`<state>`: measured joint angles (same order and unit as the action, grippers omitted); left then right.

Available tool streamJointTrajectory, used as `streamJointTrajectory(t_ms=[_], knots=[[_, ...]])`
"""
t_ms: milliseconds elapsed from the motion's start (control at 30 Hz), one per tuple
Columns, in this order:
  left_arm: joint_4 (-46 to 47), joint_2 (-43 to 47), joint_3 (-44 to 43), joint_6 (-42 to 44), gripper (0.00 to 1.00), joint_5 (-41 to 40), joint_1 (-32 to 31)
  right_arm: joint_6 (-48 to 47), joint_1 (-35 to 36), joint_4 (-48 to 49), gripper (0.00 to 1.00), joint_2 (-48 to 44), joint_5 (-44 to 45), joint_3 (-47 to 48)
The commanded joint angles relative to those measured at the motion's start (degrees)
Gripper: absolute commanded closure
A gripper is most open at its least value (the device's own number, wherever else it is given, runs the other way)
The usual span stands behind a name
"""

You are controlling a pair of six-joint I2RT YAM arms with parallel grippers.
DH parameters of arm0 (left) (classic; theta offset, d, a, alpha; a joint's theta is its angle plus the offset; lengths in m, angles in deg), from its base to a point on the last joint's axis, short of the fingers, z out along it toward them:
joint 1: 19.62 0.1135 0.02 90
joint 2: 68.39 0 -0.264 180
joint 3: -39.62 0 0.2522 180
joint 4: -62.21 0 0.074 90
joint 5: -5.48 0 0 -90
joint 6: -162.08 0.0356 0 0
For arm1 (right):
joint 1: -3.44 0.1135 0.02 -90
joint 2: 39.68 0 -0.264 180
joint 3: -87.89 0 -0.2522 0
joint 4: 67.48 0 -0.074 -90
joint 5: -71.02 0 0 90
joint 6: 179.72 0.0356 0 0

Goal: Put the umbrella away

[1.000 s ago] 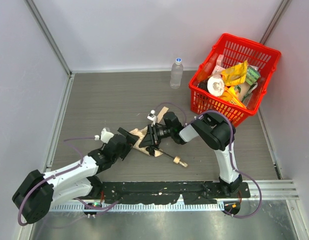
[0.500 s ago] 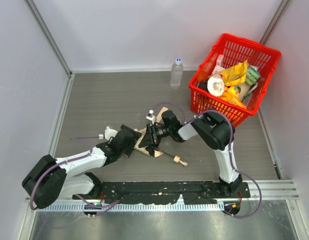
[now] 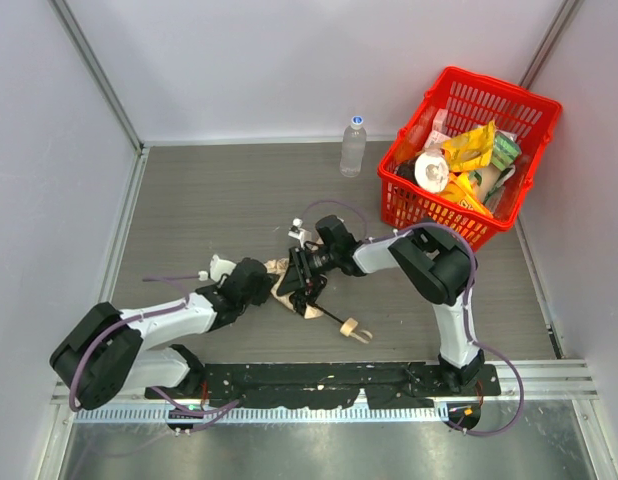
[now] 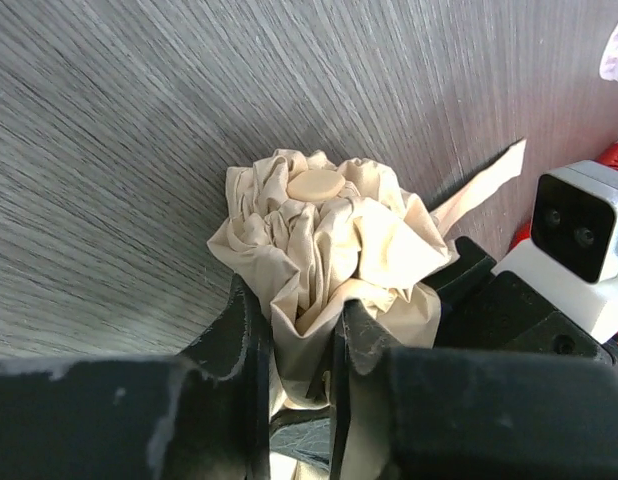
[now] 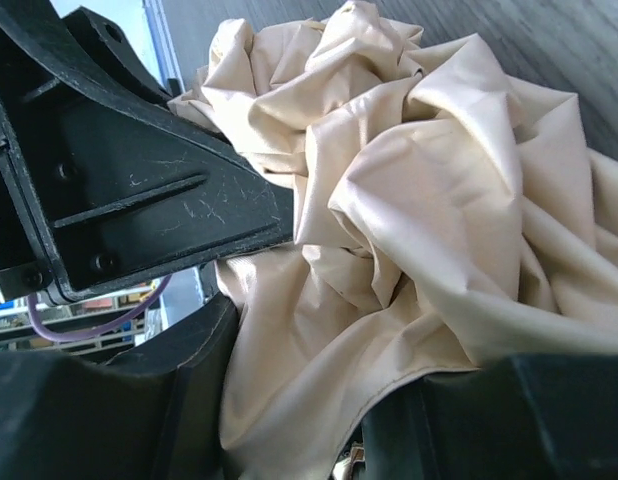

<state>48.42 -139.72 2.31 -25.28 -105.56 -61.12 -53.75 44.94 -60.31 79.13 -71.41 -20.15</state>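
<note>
Cream umbrella (image 4: 329, 250), well left of the basket (image 3: 414, 120): left gripper (image 4: 297, 322) has just pinched its canopy; right gripper (image 5: 289, 330) grips it too, steadying it for folding.

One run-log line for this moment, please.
umbrella: bunched on table, handle sticking out | left gripper: shut on umbrella fabric | right gripper: shut on umbrella fabric | stowed: no

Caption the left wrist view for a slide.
Left gripper pinches the bunched fabric of the cream umbrella on the grey table.
</note>
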Motion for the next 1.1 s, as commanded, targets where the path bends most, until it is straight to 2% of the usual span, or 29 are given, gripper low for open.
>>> streamJointTrajectory(t_ms=[0,133,167,233,267,500,633,867,1033,1067], knots=[[-3.49,0.57,3.77,4.2,1.0,-0.76,0.19,-7.05,2.01,-14.95,0.93,-2.77,9.34,-2.47],[-3.57,1.45,5.18,4.72,1.0,1.78,0.19,-7.22,2.8,-12.84,0.73,-8.57,15.4,-3.88],[-4.27,1.46,5.27,4.81,1.0,2.22,0.19,-8.01,3.41,-12.58,0.71,-9.55,16.47,-4.14],[-5.41,2.16,5.36,5.07,1.0,3.19,0.19,-9.67,4.38,-11.53,0.45,-13.58,21.55,-5.28],[-5.94,2.6,5.44,5.25,1.0,3.54,0.19,-10.47,4.64,-11.0,0.4,-15.95,24.71,-5.72],[-14.45,5.06,2.47,6.13,1.0,4.51,0.19,-26.63,11.14,-10.29,0.36,-26.07,44.83,-8.8],[-16.84,2.7,0.7,5.78,1.0,5.91,0.1,-33.23,16.33,-6.26,0.34,-30.03,50.65,-11.34],[-19.64,1.02,-1.14,4.46,1.0,6.97,0.19,-41.14,25.72,-1.78,0.33,-27.66,62.24,-13.98],[-22.46,-0.82,-3.08,3.85,1.0,8.2,0.19,-46.68,30.65,-2.2,0.33,-21.09,70.87,-11.53],[-23.08,-1.26,-3.52,3.85,1.0,8.47,0.19,-46.78,31.1,-2.64,0.34,-18.63,75.06,-10.48]])
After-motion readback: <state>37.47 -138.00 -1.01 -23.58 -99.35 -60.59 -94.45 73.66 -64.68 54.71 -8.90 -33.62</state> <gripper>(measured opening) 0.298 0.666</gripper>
